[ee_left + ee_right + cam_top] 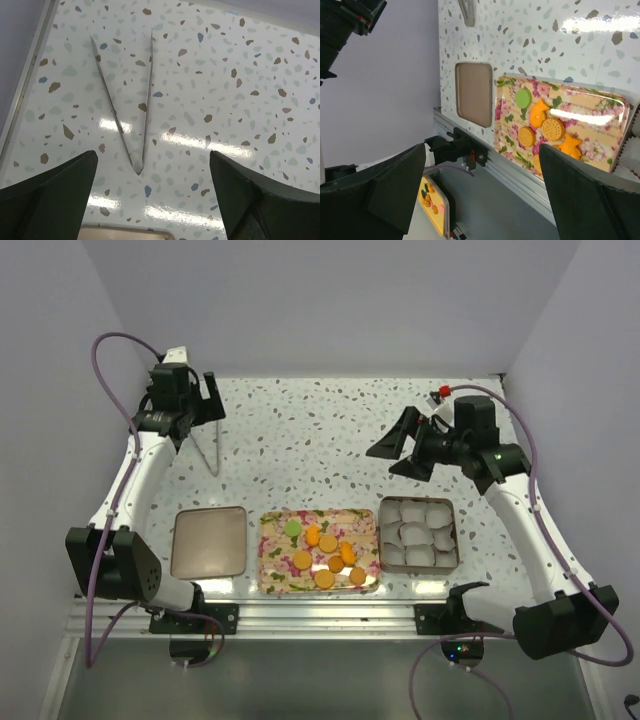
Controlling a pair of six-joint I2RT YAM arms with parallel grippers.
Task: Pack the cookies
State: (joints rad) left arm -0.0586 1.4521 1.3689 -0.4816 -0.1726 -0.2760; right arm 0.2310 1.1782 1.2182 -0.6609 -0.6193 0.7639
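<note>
Both pairs of jaws hang spread and empty. Framed between the left jaws, the tongs (pixel 138 167) lie on the worktop (pixel 225 100), hinge nearest. Between the right jaws, farther off, the cookies (pixel 552 129) sit on the floral tray (pixel 506 112). The risk, I judge: an off-centre pinch skids the thin tongs across the glossy worktop

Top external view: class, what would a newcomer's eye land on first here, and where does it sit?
The flowered tray at the middle of the table's near edge stands out, scattered with orange cookies and one green cookie. Right of it sits a tin packed with white paper cups; metal tongs lie far left, under the open left gripper.
</note>
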